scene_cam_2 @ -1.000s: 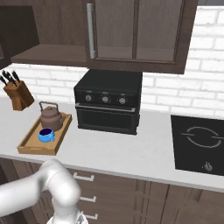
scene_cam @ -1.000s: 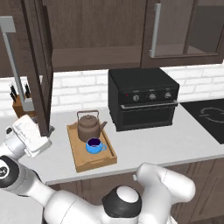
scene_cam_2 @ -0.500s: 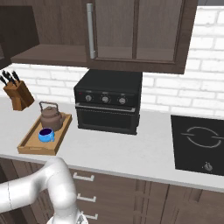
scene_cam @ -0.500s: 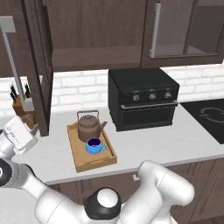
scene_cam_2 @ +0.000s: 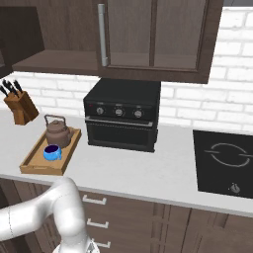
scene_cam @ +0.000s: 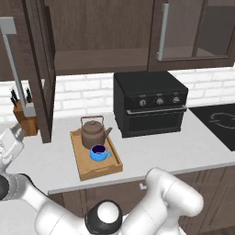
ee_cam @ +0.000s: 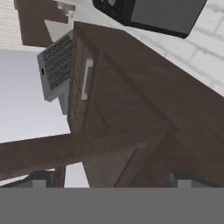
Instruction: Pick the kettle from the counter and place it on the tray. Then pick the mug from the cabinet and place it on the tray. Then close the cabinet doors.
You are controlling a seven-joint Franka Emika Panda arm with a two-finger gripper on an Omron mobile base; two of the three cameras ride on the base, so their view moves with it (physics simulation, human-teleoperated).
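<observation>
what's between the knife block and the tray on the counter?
In the left base view, the open cabinet door hangs between the knife block and the tray; below its edge, bare counter.

Dark-brown kettle (scene_cam: 93, 132) and blue mug (scene_cam: 98, 153) upright in wooden tray (scene_cam: 85, 169) on surface (scene_cam: 151, 156); left cabinet door (scene_cam: 40, 69) open.

You see even, soft rendered light, faint shadows under the cabinet (scene_cam: 105, 27), and coarse, slightly blurred pixels throughout.

I see the kettle (scene_cam: 93, 133) and the mug (scene_cam: 98, 153) on the tray (scene_cam: 87, 169), left of the oven (scene_cam: 150, 103) on the worktop (scene_cam: 183, 147).
</observation>
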